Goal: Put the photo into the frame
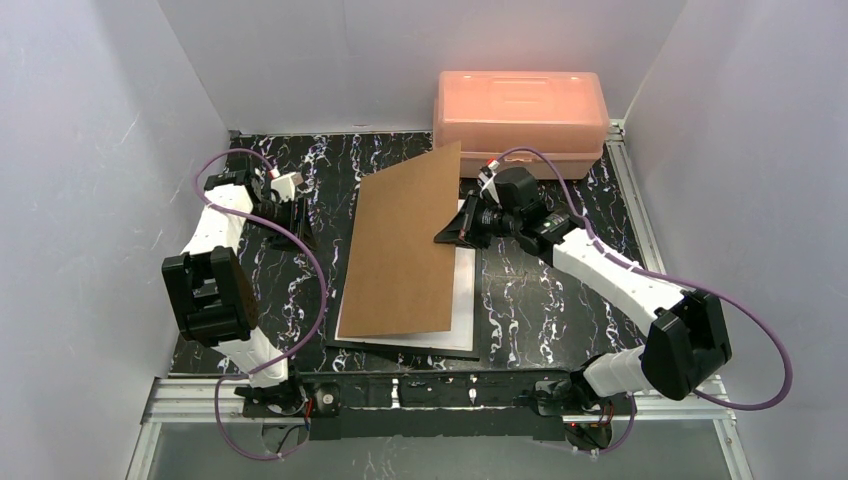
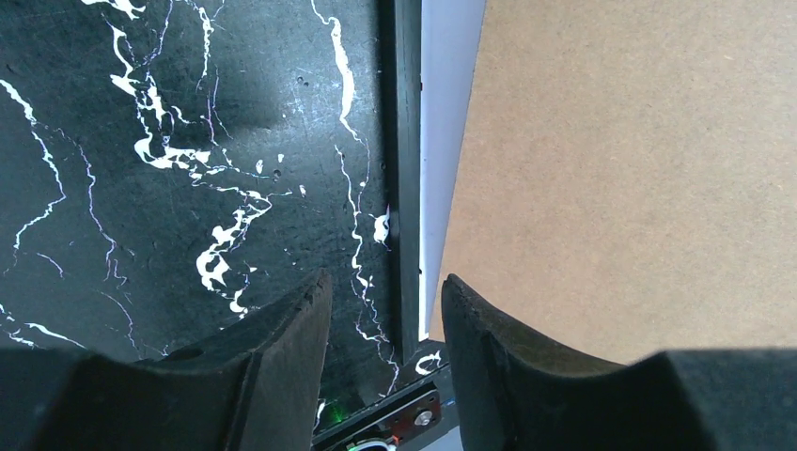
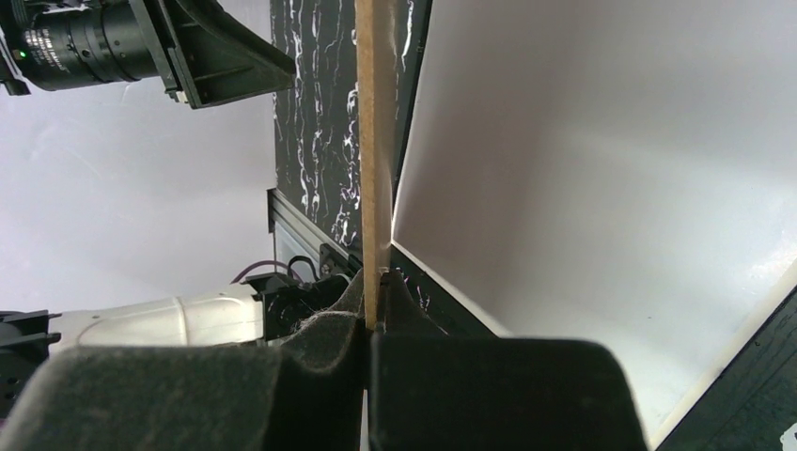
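Frame (image 1: pixel 400 347): long axis near-to-far; photo (image 1: pixel 465 290) inside covered by tilted backing board (image 1: pixel 400 240), pinched in right tool (image 1: pixel 450 235); left tool (image 2: pixel 385 291) parted.

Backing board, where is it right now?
Top view, mid-table: the board slants over the photo in the frame, its right edge pinched by the right hand, in front of the pink box.

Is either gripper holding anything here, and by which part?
The right gripper pinches the brown backing board by its right edge; the left gripper is open, holding nothing.
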Tool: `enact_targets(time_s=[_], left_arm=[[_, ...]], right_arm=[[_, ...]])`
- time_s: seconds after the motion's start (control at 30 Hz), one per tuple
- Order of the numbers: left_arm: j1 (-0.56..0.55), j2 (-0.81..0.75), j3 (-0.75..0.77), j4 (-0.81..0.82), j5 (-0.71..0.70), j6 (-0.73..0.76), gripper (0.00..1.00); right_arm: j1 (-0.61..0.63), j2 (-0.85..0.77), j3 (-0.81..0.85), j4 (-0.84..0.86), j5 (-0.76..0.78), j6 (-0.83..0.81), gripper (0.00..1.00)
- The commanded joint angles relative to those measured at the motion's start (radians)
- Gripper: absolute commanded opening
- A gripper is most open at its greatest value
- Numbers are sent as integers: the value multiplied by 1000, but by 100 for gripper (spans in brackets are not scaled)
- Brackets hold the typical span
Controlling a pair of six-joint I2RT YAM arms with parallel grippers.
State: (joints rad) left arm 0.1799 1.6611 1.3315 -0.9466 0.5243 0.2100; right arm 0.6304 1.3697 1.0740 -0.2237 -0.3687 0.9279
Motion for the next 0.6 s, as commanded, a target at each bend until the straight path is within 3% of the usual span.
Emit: enact_targets(time_s=[0.0,0.57], left_arm=[[3,-11,-15,-16,17,18,45],[3,-18,-44,-4,20,31,44]], right_arm=[[14,-16,-9,129,4,18,1],[35,-12,-40,164,54,21,1]])
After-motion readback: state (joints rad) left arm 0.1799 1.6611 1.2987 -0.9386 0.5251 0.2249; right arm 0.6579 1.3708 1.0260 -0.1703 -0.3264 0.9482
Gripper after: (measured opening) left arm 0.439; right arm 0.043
